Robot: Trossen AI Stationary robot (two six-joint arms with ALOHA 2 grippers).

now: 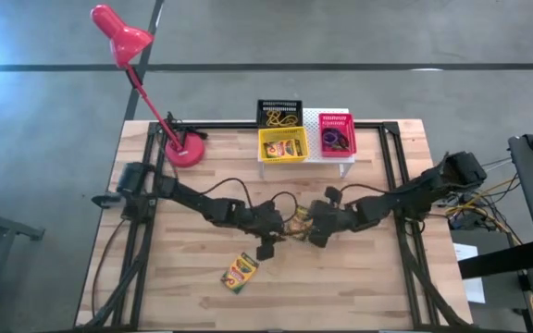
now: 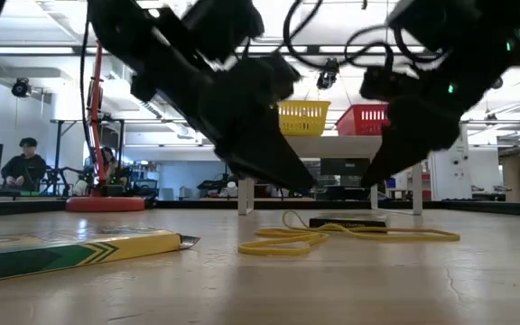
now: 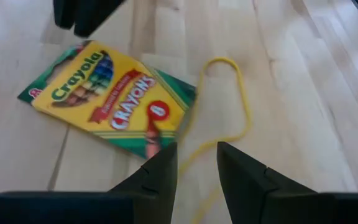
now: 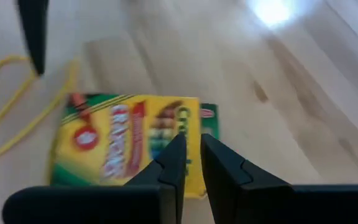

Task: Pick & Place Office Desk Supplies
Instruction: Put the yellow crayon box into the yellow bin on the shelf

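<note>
crayon box (image 3: 107,99): yellow-green, flat on table | L gripper (image 3: 196,163) jaws apart over yellow band (image 3: 232,102) | R gripper (image 4: 191,158) jaws slightly apart, empty

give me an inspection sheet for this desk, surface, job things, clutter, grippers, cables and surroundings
Surface: wooden table, black frame rails.
Job's things: crayon box near the front; another crayon box with a yellow rubber band at centre between the arms; third box in the yellow basket; black basket and red basket at the back.
Clutter: red lamp; white riser under the baskets.
Grippers: left gripper slightly open above the band; right gripper nearly closed over the box, holding nothing.
Cables: bundle at the right arm's base.
Surroundings: person seated far back.
</note>
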